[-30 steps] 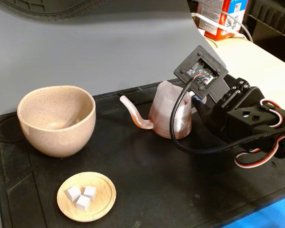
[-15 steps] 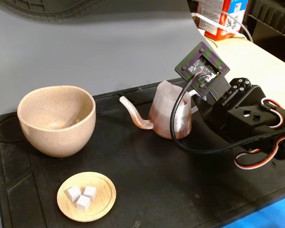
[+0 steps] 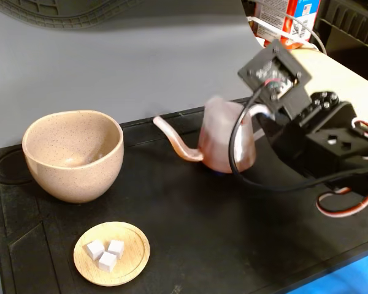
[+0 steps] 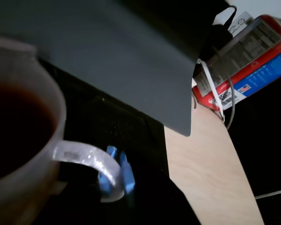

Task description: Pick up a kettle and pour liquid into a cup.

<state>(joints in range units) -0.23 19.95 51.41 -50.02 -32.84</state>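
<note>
The translucent pinkish kettle (image 3: 224, 141) is at the middle of the black mat (image 3: 190, 233), its long spout (image 3: 175, 142) pointing left at the cup. Its top looks blurred. The beige speckled cup (image 3: 73, 153) stands upright at the left and looks empty. In the wrist view the kettle (image 4: 23, 140) fills the left side, with dark reddish-brown liquid (image 4: 14, 126) inside. My gripper (image 4: 116, 169) has blue fingertips (image 4: 127, 176) on both sides of the loop handle (image 4: 91, 158) and is shut on it. In the fixed view my gripper and camera mount mostly hide my fingers.
A small wooden dish (image 3: 111, 253) with three white cubes lies in front of the cup. My arm (image 3: 319, 135) and its cables fill the right side. A red and blue carton (image 3: 288, 18) lies behind on the beige table (image 4: 206, 164). A grey board (image 3: 110, 67) stands at the back.
</note>
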